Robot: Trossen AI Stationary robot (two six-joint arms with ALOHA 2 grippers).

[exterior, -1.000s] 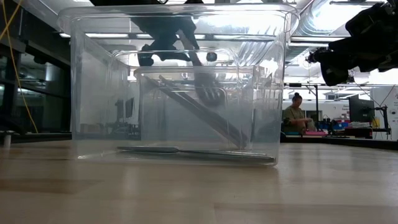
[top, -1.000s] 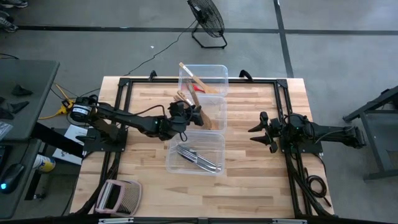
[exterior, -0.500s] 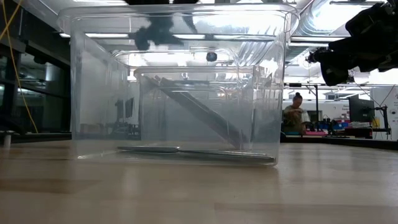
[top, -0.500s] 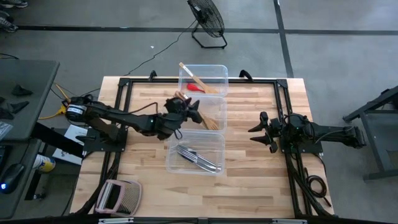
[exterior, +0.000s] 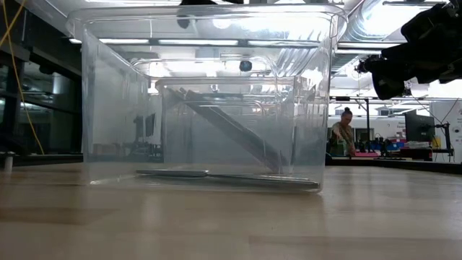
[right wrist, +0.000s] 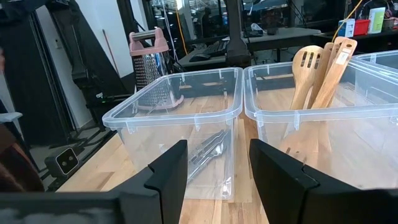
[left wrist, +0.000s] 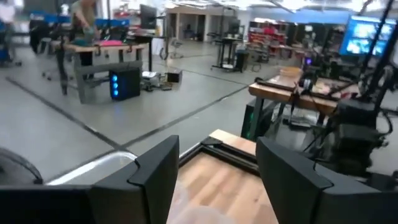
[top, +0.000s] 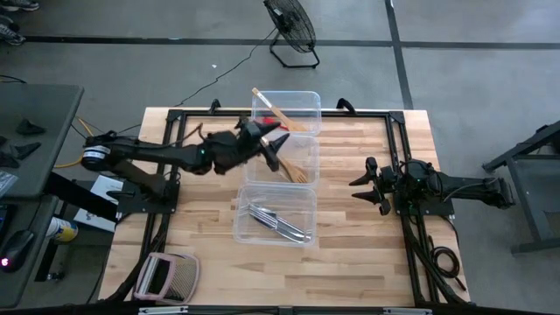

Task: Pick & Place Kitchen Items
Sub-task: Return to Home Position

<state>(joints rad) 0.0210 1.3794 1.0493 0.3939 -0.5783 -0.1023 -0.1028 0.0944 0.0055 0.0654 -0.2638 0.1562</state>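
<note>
Three clear tubs stand in a row from near to far. The near tub [top: 276, 215] holds silver cutlery [top: 278, 222], lying flat on its floor [exterior: 224, 175]. The middle tub [top: 302, 150] holds pale wooden spatulas [top: 295, 170], which lean against its wall [right wrist: 318, 78]. The far tub [top: 297, 107] holds a wooden utensil [top: 269, 104] that sticks out over its rim, and a red utensil [top: 282, 124]. My left gripper [top: 275, 147] hovers open and empty over the middle tub's far end [left wrist: 217, 180]. My right gripper [top: 357, 189] waits open at the right [right wrist: 217, 177].
A pink-framed grater [top: 166, 276] lies at the table's near left corner and also shows in the right wrist view [right wrist: 149, 62]. Black frame rails [top: 171, 166] run along the table's sides. Bare wood lies between the tubs and my right gripper.
My left gripper has risen out of the middle tub and drawn back toward the table's far edge, leaving the low view. The wooden spatulas stay in the middle tub, leaning against its wall.
</note>
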